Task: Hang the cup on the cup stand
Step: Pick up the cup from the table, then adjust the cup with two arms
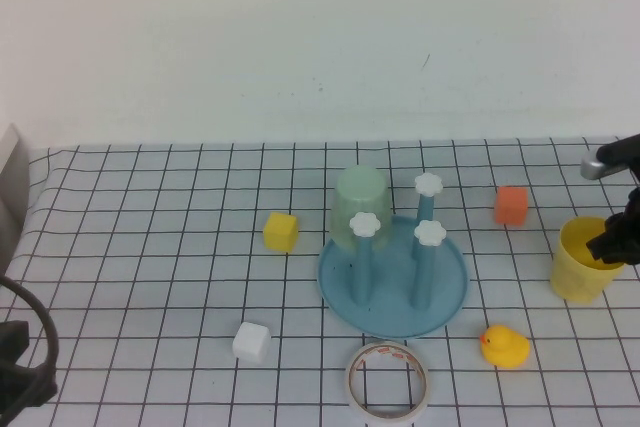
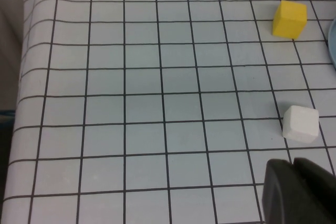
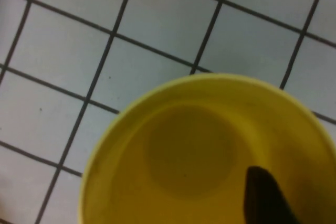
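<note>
The yellow cup [image 1: 583, 269] stands upright, mouth up, at the table's far right edge. My right gripper [image 1: 612, 242] is at its rim and comes down from above. In the right wrist view the cup [image 3: 189, 150] fills much of the lower picture, and a dark part of the gripper [image 3: 265, 198] reaches inside it. The cup stand [image 1: 450, 302], a round light-blue tray with blue pegs and white flower knobs [image 1: 430, 233], sits mid-table to the cup's left. My left gripper [image 2: 292, 163] is shut and empty, well above the near left of the table.
A pale mint-green cup [image 1: 358, 202] hangs upside down on one peg of the stand. A yellow cube [image 1: 281, 231], a white cube [image 1: 251, 342], an orange cube [image 1: 511, 205], a yellow duck [image 1: 504, 346] and a white tape roll [image 1: 389, 379] lie around the stand.
</note>
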